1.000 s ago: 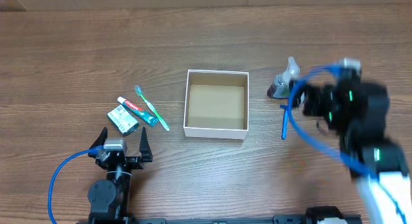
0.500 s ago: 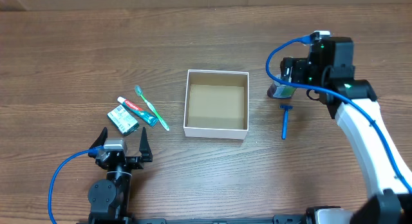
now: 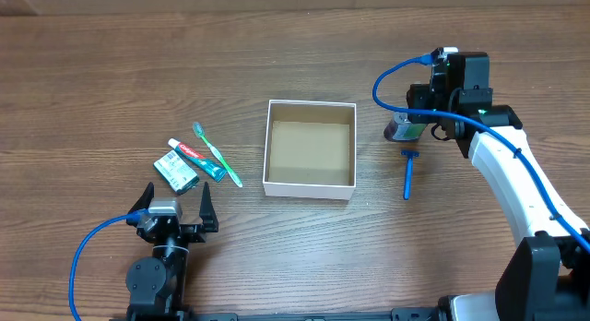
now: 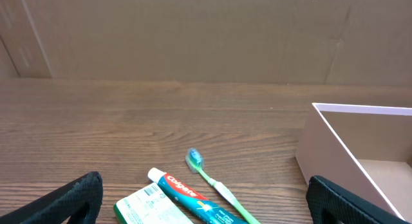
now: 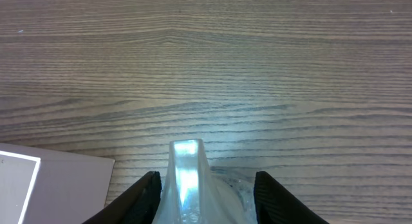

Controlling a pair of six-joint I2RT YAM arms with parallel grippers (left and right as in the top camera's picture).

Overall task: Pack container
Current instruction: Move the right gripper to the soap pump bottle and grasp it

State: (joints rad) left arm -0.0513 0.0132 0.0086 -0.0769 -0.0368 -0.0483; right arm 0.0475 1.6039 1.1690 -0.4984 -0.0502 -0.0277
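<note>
Overhead and wrist views of a packing task at its first step. The container (image 3: 310, 184), a shallow square box, sits open and empty at the middle of the worktop (image 3: 111, 72), so nothing is packed yet. The items lie in two groups on either side of it. To its left are a toothbrush (image 3: 218, 155), a toothpaste (image 3: 196, 160) and a small carton (image 3: 175, 170), close together. To its right are a clear bottle (image 3: 396, 131), standing just beside the box's far right corner, and a razor (image 3: 407, 173) flat on the wood nearer the robot. The right hand (image 5: 205, 188) is lowered over the bottle. In its wrist view one finger (image 5: 138, 198) shows on each side of the bottle's top, very close to its shoulders. Whether they press on it or merely straddle it cannot be told from these views. The left hand (image 3: 177, 196) rests near the worktop's front edge with its fingers wide apart and nothing between them, pointing toward the toothbrush group. The step in hand appears to be the grasp of the bottle. The next move calls for a firm closure on its body, a straight lift clear of the rim, a short carry leftward over the box and a low release. A clear, rounded bottle may slip or tip if it is pinched too high.
</note>
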